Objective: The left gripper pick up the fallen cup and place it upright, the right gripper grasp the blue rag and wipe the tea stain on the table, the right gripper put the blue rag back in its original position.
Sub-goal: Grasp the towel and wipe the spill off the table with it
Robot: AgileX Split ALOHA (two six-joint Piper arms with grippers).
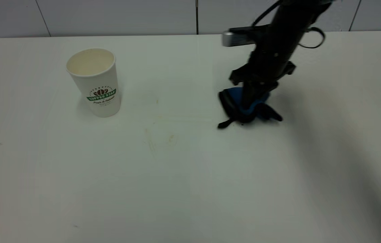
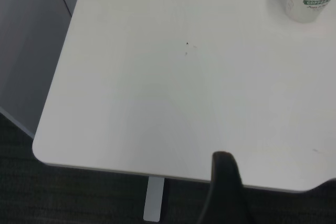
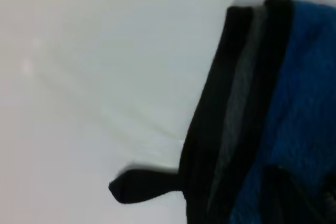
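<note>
Now the right gripper (image 1: 249,109) is pressing down on the blue rag (image 1: 244,106), seemingly clenching it. The faint tea stain (image 1: 160,136) is lying well off toward the cup (image 1: 95,82).

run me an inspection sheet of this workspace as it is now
Surface: plain white tabletop, faint amber streaks near its middle, no puddle.
Job's things: white dimpled paper cup with green banner logo, upright at the left; small blue terry rag with black edging, on the tabletop at the right.
Clutter: tiny dark specks.
Grippers: right gripper down on the rag; left gripper not in view.
Cables: black cable loop on the right arm.
Surroundings: grey panelled wall, dark floor.
</note>
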